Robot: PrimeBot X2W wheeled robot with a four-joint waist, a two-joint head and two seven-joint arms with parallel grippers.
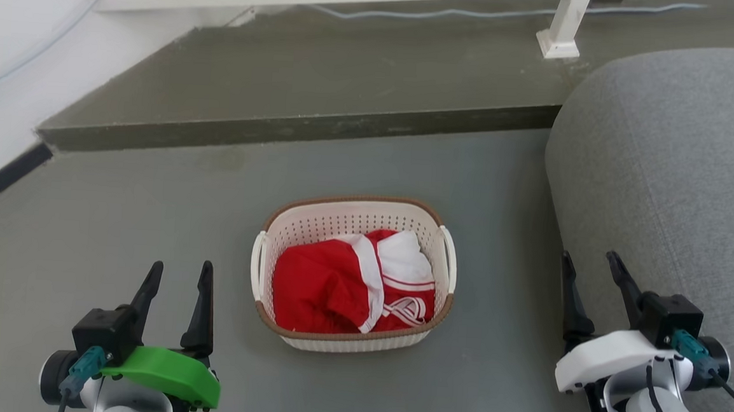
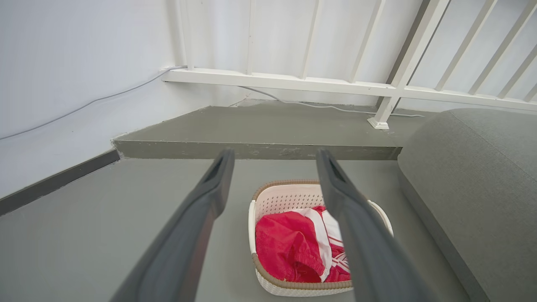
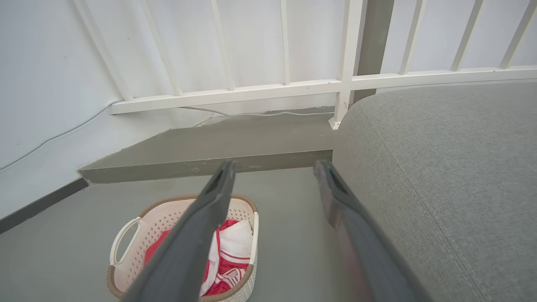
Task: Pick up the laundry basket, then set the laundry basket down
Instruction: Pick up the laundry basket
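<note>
Matt perforated plastic laundry basket (image 1: 353, 224), woven-look rim; soft cloth clothing (image 1: 317, 286); coarse-weave fabric sofa (image 1: 676, 155); smooth matt floor (image 1: 117, 229).

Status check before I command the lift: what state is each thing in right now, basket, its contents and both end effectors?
laundry basket: upright on the floor, not lifted, both handles free
red-and-white clothing: bunched inside the basket
left end effector: open, empty, apart from the basket
right end effector: open, empty, apart from the basket, next to the grey cushion
</note>
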